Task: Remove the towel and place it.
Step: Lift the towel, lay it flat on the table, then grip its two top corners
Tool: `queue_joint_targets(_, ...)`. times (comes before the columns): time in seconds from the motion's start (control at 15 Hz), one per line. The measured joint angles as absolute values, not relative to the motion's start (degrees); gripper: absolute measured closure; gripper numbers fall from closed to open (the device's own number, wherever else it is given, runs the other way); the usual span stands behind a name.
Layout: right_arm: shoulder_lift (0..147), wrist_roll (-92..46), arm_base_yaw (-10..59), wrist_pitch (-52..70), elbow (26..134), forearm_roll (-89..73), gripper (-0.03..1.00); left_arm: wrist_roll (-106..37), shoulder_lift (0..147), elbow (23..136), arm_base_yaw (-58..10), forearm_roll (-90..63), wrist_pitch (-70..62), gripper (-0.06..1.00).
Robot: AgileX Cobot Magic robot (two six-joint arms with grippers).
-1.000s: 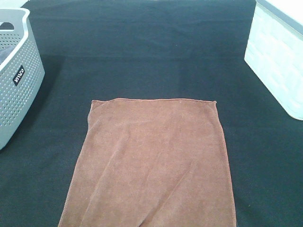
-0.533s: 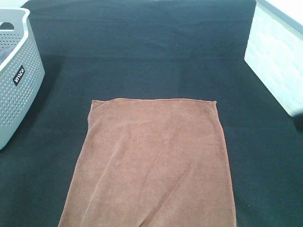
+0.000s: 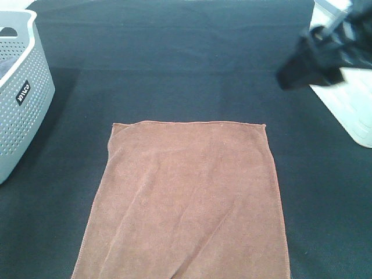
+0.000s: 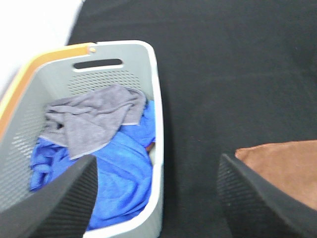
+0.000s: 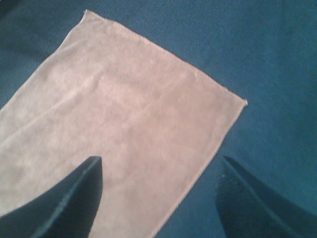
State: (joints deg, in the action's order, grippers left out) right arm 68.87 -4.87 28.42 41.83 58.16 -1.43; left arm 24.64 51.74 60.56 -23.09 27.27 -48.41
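The reddish-brown towel [image 3: 189, 200] lies flat on the black table cloth [image 3: 174, 70], running off the near edge of the high view. My right gripper [image 3: 290, 72] comes in blurred at the upper right, above the cloth and beyond the towel's far right corner. The right wrist view shows the towel [image 5: 114, 124] below, with both fingers [image 5: 64, 208] spread wide and nothing between them. My left gripper is out of the high view. The left wrist view shows its open fingers [image 4: 54, 208], a towel corner [image 4: 282, 163] and the basket.
A grey perforated laundry basket [image 3: 20, 93] stands at the left edge; in the left wrist view its rim [image 4: 157, 109] holds grey cloth [image 4: 94, 116] and blue cloth [image 4: 124, 168]. A white bin [image 3: 349, 99] stands at the far right.
My right arm has swung into the high view at the upper right, where nothing showed a second ago. The towel has not moved.
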Motion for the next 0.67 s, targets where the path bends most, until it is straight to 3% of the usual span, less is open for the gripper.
queue_joint_targets(0.2, 73.57, -4.81, 28.36, 41.02, 61.76, -4.01, 0.35, -4.13, 61.59, 65.66, -5.16, -5.73, -42.57, 0.29)
queue_joint_targets(0.33, 76.55, -2.64, 28.13, 40.57, 65.37, -5.44, 0.36, -25.38, 71.1, 69.44, 1.2, -32.31, -45.03, 0.29)
queue_joint_targets(0.53, 78.84, -2.29, 27.16, 41.65, 68.53, -6.53, 0.36, -28.36, 76.43, 72.82, 1.6, -35.92, -47.73, 0.29)
queue_joint_targets(0.6, 80.84, -4.64, 21.2, 43.37, 70.82, -12.55, 0.36, -28.71, 80.84, 75.97, 1.6, -36.15, -49.05, 0.29)
queue_joint_targets(0.67, 80.84, -4.64, 21.2, 43.37, 70.82, -12.55, 0.36, -28.71, 80.84, 75.97, 1.6, -36.15, -49.05, 0.29)
